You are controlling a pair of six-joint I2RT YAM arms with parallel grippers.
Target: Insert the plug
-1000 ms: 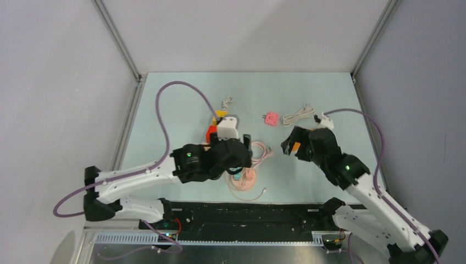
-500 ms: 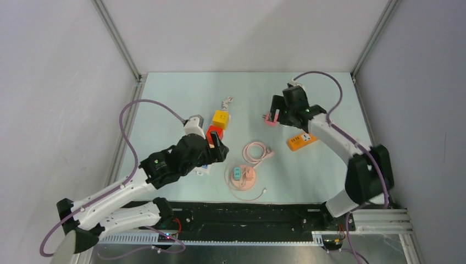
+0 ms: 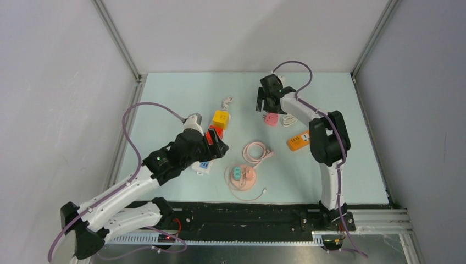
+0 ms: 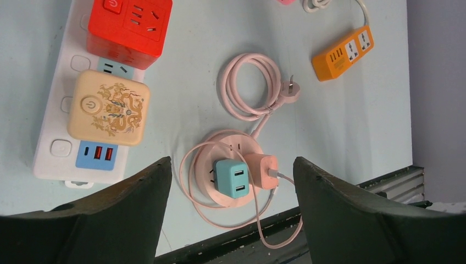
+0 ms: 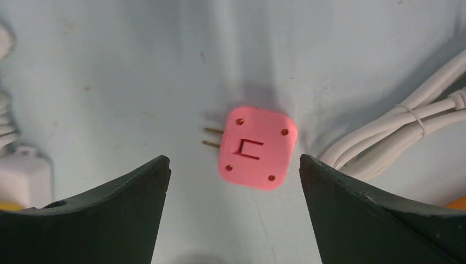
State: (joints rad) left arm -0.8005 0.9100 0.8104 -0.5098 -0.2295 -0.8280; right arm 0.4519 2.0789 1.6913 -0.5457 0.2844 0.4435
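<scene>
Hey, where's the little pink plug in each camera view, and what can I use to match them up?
Top external: the pink plug lies on the far half of the table, right of centre.
Left wrist: only a sliver of it shows at the top edge.
Right wrist: it sits mid-picture, prongs pointing left.
Shared landmark: the white cord, just right of it in every view.

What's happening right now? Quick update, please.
Left gripper open, empty. Right gripper open over pink plug, not gripped. White cable close beside it.
</scene>
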